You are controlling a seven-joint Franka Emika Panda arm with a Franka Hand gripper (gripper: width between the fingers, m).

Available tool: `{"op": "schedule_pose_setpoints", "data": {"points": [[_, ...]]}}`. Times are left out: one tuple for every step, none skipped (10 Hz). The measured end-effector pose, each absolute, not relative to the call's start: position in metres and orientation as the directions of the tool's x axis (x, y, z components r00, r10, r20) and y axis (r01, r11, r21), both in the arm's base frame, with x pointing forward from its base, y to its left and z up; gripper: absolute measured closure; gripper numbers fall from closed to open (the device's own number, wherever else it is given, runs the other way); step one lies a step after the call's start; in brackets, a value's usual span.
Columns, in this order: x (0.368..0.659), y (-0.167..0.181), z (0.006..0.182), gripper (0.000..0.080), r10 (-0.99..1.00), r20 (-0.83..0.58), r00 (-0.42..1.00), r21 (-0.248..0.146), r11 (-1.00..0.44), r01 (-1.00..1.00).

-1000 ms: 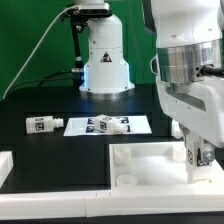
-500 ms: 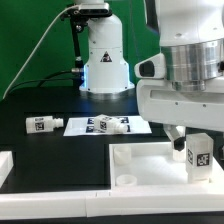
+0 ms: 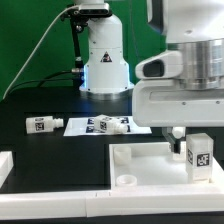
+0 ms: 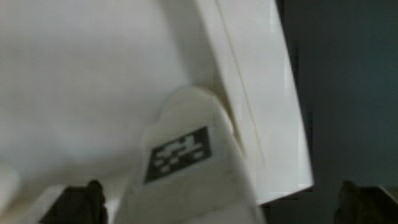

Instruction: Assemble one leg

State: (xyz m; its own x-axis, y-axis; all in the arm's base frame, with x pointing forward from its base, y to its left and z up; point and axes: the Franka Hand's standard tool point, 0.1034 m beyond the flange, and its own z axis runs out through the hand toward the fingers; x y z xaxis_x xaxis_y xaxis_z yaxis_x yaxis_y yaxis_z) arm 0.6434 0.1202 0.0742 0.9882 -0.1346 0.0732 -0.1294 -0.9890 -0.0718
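Observation:
A leg (image 3: 198, 155), a small white block with a black-and-white tag, stands upright at the corner of the large white tray (image 3: 145, 158) on the exterior view's right. My gripper (image 3: 188, 134) hangs just above it, open and empty. In the wrist view the leg (image 4: 183, 150) lies below, against the tray's rim (image 4: 249, 90). The gripper (image 4: 222, 205) shows two dark fingertips (image 4: 80, 202) set wide apart on either side, not touching the leg.
A second leg (image 3: 40, 124) lies on the black table at the exterior view's left. A third (image 3: 110, 125) lies on the marker board (image 3: 80, 127). A white part (image 3: 5, 165) sits at the left edge. The arm's base (image 3: 105, 60) stands behind.
The gripper has let go of the upright leg. The leg stays standing at the tray's corner.

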Motion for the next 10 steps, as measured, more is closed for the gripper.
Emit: {"op": "schedule_pose_setpoints", "data": {"points": [[0.645,0.120,0.074,0.0151,-0.144,0.071,0.987,-0.074,-0.988,-0.139],[0.645,0.120,0.073,0.0271,-0.190,0.067,0.980,-0.077,-0.980,-0.184],[0.645,0.120,0.073,0.0271,-0.187,0.068,0.980,-0.076,-0.980,-0.182],[0.645,0.120,0.073,0.0410,-0.223,0.064,0.973,-0.079,-0.973,-0.218],[0.644,0.115,0.072,0.0504,-0.293,0.054,0.954,-0.077,-0.954,-0.289],[0.644,0.115,0.072,0.0504,-0.379,0.048,0.924,-0.080,-0.924,-0.375],[0.644,0.114,0.071,0.0504,-0.492,0.039,0.870,-0.086,-0.869,-0.487],[0.644,0.112,0.070,0.0505,-0.585,0.034,0.810,-0.091,-0.809,-0.581],[0.643,0.111,0.070,0.0505,-0.689,0.013,0.724,-0.101,-0.722,-0.685],[0.643,0.109,0.069,0.0506,-0.793,-0.013,0.609,-0.112,-0.604,-0.789]]}}
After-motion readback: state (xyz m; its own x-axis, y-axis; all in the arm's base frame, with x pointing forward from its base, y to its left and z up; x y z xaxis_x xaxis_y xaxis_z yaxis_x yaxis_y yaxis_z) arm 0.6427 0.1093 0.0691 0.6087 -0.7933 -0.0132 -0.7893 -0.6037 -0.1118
